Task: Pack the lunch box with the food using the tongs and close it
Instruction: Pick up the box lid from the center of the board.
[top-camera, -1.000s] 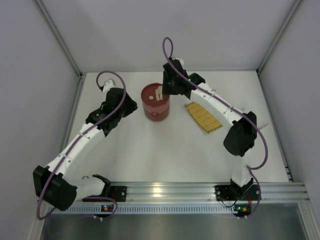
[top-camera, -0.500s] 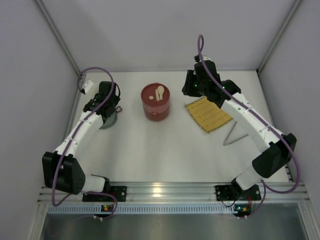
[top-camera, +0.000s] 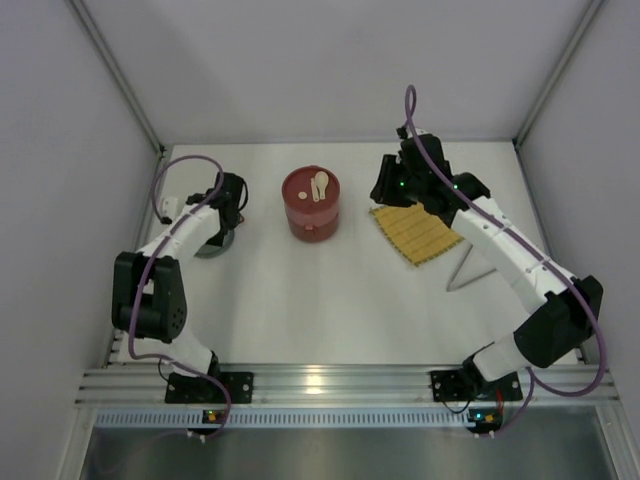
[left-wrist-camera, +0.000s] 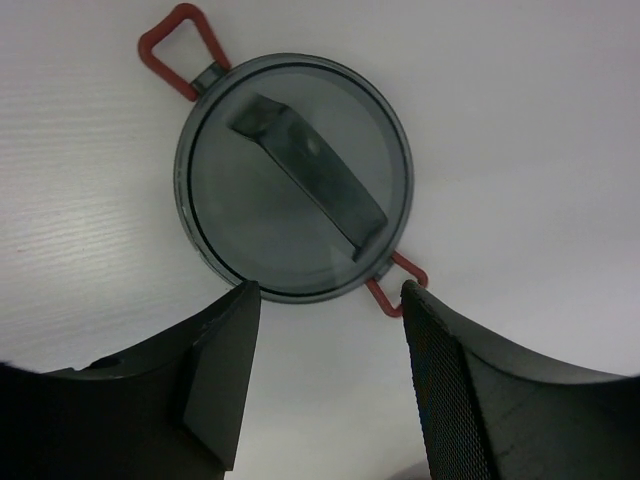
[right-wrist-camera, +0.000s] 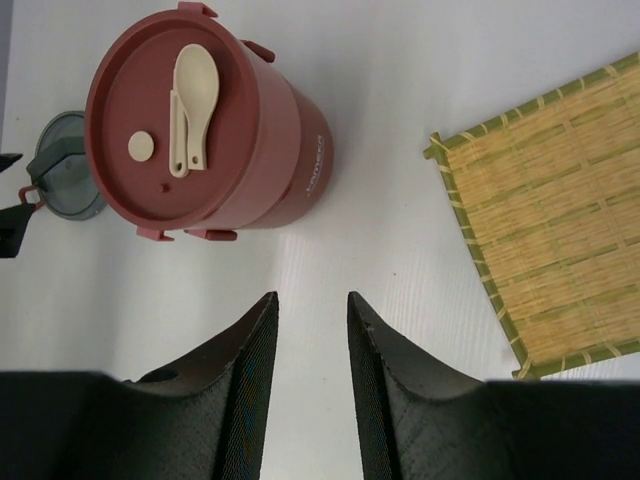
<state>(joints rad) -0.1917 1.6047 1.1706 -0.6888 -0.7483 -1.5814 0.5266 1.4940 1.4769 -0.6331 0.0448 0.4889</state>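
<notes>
Left arm (top-camera: 180, 232): white link shells between black joint housings; the elbow housing is large and black.
Right arm (top-camera: 500, 250): same build, with white links, black joints and a bulky black elbow housing.
Left cable (top-camera: 187, 160): purple, round section, routed outside along the arm.
Right cable (top-camera: 409, 100): purple, same type, running from wrist to base.
Left end effector (left-wrist-camera: 328, 300): two matte black fingers; one inner face shows a fine grid texture.
Right end effector (right-wrist-camera: 311, 300): two black fingers with curved outer faces and fine-textured surfaces.
Wrist indicator (top-camera: 400, 184): small green light on the right wrist housing.
Left base (top-camera: 195, 385): black mounting bracket.
Right base (top-camera: 480, 375): black mounting bracket.
</notes>
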